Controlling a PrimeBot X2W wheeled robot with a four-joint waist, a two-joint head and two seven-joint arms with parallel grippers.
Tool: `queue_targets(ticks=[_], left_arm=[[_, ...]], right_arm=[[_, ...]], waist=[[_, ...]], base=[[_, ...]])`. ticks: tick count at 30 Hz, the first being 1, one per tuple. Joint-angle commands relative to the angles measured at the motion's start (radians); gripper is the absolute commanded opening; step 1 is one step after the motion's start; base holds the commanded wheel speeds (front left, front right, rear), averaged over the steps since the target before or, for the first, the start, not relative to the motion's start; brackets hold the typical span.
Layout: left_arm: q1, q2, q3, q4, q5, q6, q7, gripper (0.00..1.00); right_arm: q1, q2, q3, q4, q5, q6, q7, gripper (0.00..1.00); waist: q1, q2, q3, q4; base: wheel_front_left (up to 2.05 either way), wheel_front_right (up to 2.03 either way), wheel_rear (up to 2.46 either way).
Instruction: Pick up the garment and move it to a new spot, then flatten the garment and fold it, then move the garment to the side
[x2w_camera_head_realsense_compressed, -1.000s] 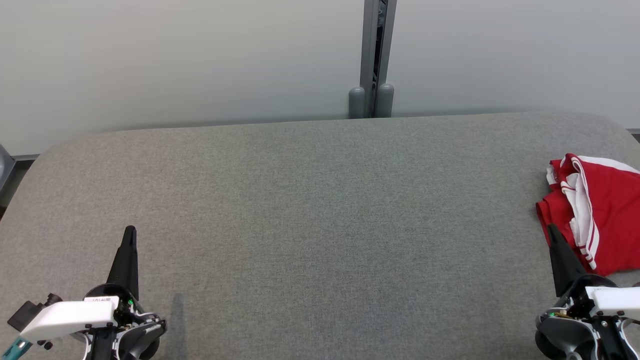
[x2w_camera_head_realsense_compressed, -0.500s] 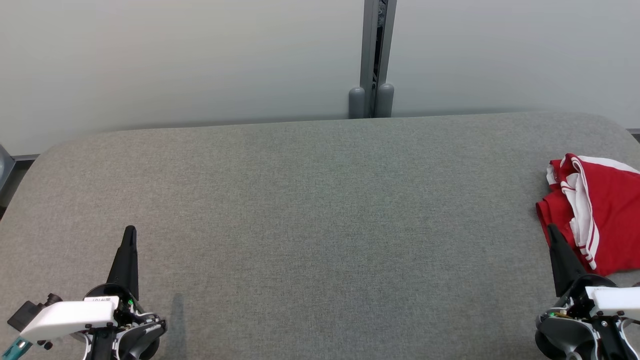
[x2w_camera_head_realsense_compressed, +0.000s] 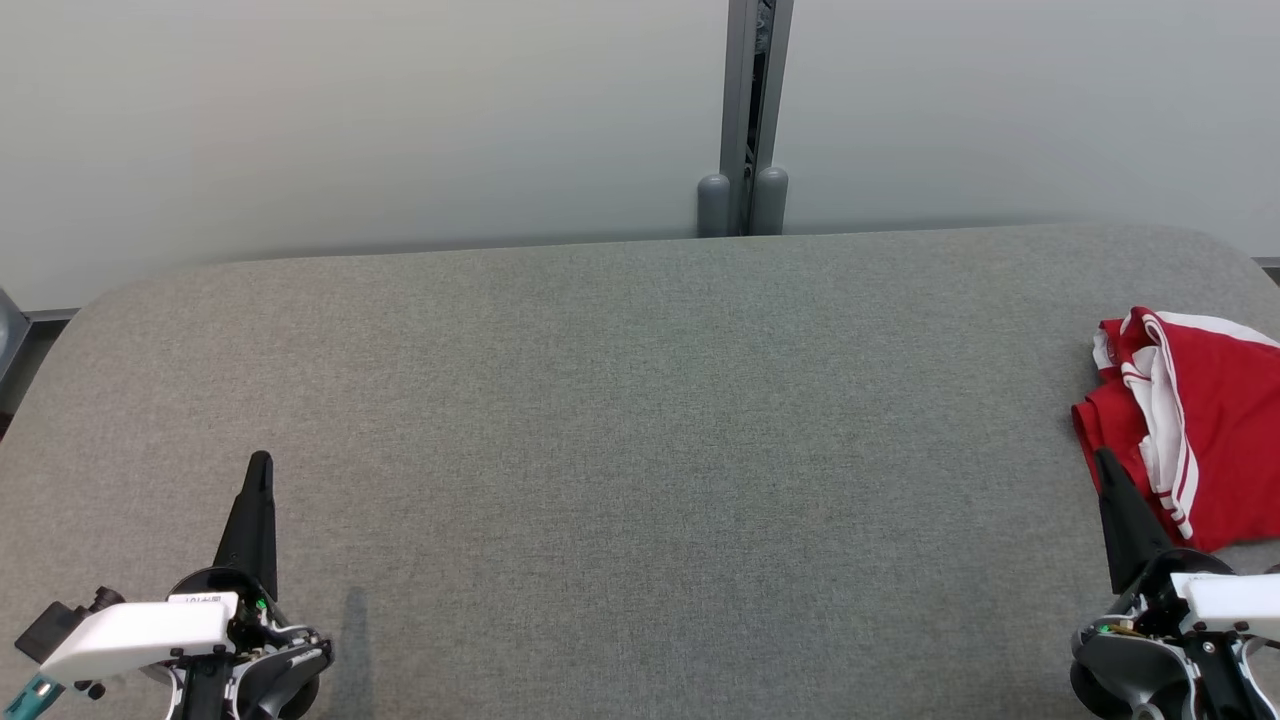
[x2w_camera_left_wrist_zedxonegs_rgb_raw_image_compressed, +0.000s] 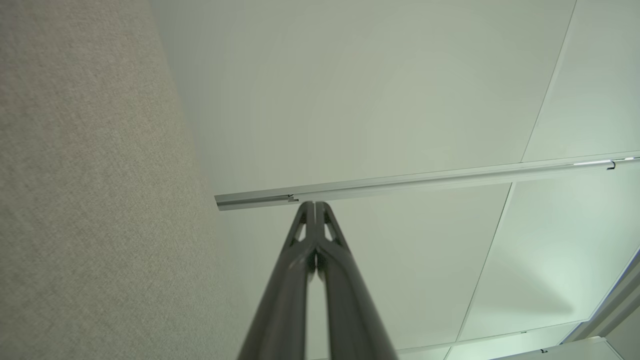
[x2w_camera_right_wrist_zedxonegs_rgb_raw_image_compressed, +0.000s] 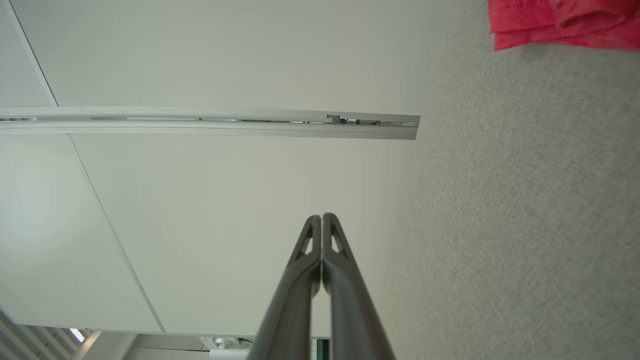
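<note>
Spreading across most of the head view, a grey fabric-covered table (x2w_camera_head_realsense_compressed: 640, 450) with rounded corners runs up to a pale panelled wall (x2w_camera_head_realsense_compressed: 350, 120), where a grey metal upright (x2w_camera_head_realsense_compressed: 745, 110) stands behind the table's far edge. At the table's right side lies the garment (x2w_camera_head_realsense_compressed: 1215, 430), a red piece with white stripes and trim, bunched and partly folded over itself and running out of the view's right edge. The left gripper (x2w_camera_head_realsense_compressed: 259, 462) sits at the lower left over bare table, well apart from the garment, its two dark fingers pressed together into a single point and holding nothing. The right gripper (x2w_camera_head_realsense_compressed: 1103, 458) sits at the lower right, and its fingers cross in front of the garment's near left edge. In the right wrist view the right gripper (x2w_camera_right_wrist_zedxonegs_rgb_raw_image_compressed: 321, 217) has its tips closed flat against each other with nothing between them, and the garment (x2w_camera_right_wrist_zedxonegs_rgb_raw_image_compressed: 560, 22) shows as a red fold in the upper right corner, off to the side of the tips, with grey table between. In the left wrist view the left gripper (x2w_camera_left_wrist_zedxonegs_rgb_raw_image_compressed: 315, 205) is likewise fully closed and empty, its tips set against the wall.
</note>
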Motion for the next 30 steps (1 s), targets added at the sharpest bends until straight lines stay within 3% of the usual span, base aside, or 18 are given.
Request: queue_targets(ticks=[1,30], left_arm=[[-0.013,0.005,0.003,-0.003,-0.001,-0.004,0.003,0.00],[-0.013,0.005,0.003,-0.003,-0.001,-0.004,0.003,0.00]], right_arm=[[0.009,-0.009,0.000,-0.003,0.002,0.000,0.003,0.00],[0.009,-0.009,0.000,-0.003,0.002,0.000,0.003,0.00]], waist=[[0.0000,0.0000,0.000,0.000],[0.0000,0.0000,0.000,0.000]], base=[[0.00,0.00,0.00],[0.00,0.00,0.00]])
